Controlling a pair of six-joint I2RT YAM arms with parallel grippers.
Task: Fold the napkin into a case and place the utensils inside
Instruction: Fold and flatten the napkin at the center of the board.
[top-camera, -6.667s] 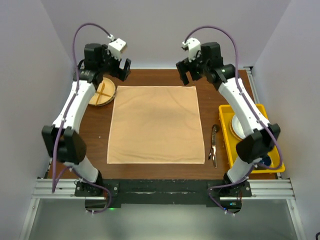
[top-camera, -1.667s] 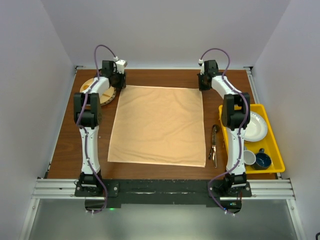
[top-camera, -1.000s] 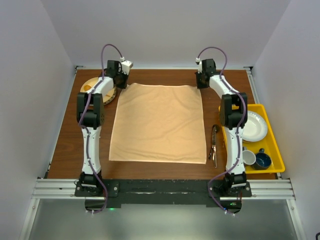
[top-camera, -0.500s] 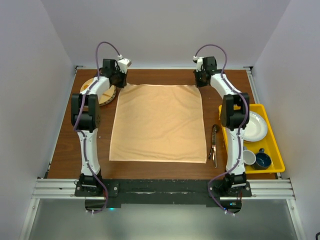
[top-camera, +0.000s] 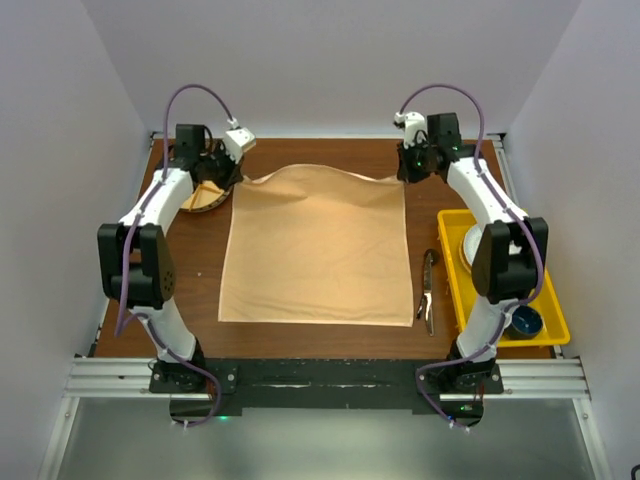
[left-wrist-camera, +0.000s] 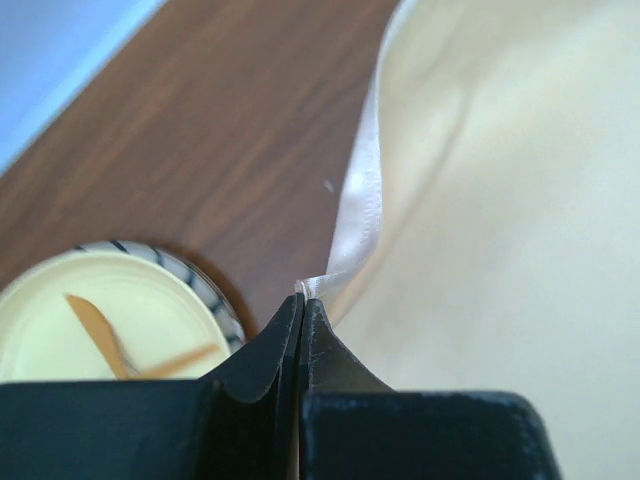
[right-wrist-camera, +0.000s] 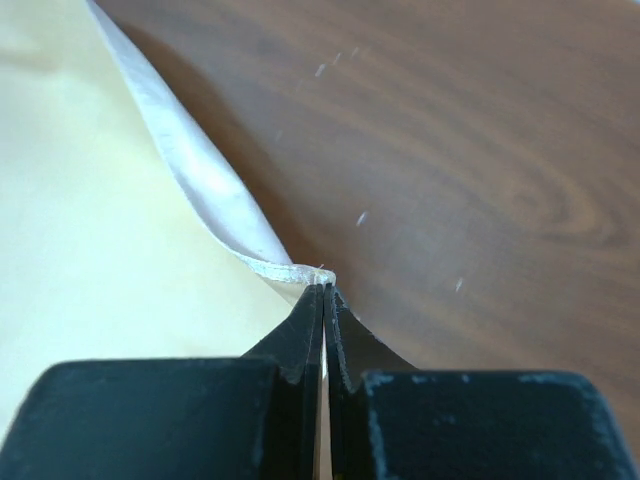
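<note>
- Peach satin napkin (top-camera: 315, 250) lies spread on the table (top-camera: 190, 290), its far edge raised and rippled.
- We see the left gripper (left-wrist-camera: 301, 300) pressed together on the napkin's far-left corner.
- Our right gripper (right-wrist-camera: 324, 290) pinches the napkin's far-right corner likewise.
- Dark utensils (top-camera: 428, 292) lie just right of the napkin; perhaps two pieces, too small to tell.

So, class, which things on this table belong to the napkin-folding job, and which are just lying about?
Job in hand: napkin, far corners pinched by the left gripper and right gripper; dark cutlery beside it.
Lying about: wooden plate, yellow tray, blue cup.
</note>
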